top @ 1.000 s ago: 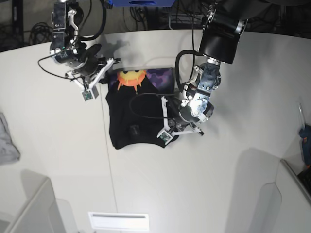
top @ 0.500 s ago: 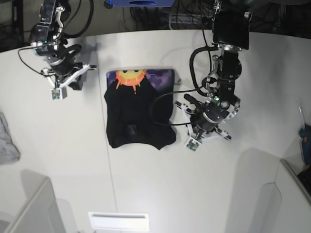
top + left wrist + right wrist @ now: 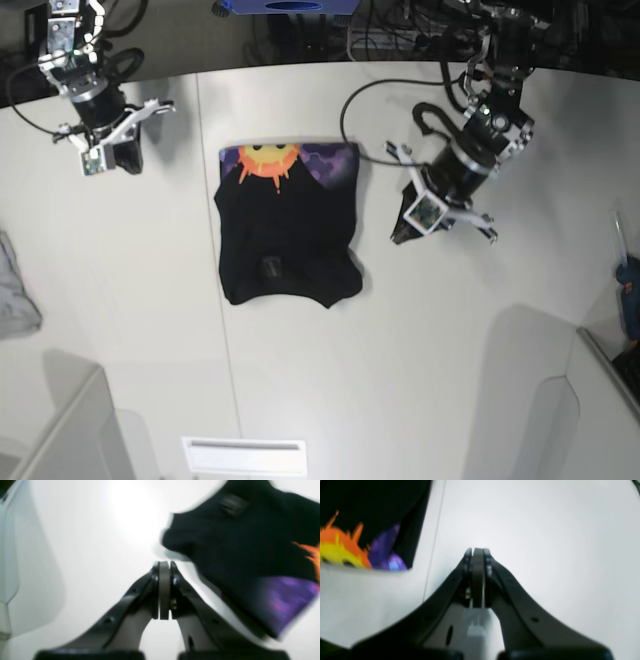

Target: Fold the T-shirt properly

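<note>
Setting: pale desk (image 3: 330, 380) with curved far edge, cables and dark equipment behind; a small grey cloth (image 3: 14, 295) lay at the desk's edge, apart from the work.

Item 1, the T-shirt (image 3: 288, 228): lay on the desk between the two arms, gathered into a compact, roughly rectangular black bundle. A strip of orange-yellow sun on purple print showed along its far edge; the near hem was uneven and bulged slightly.

Item 2, left end effector (image 3: 164, 566): jaws pressed together on nothing, tips over bare desk just beside the shirt's corner. Arm angled downward, clear of the cloth.

Item 3, right end effector (image 3: 477, 552): likewise closed and empty, over bare desk, the printed edge off to one side. Arm drawn up near the desk's far corner, well apart from the shirt.

Step, as judged: folding appeared complete or nearly so, both arms standing off. Any further move would call for tidying the ragged near hem, or simply parking the arms.
</note>
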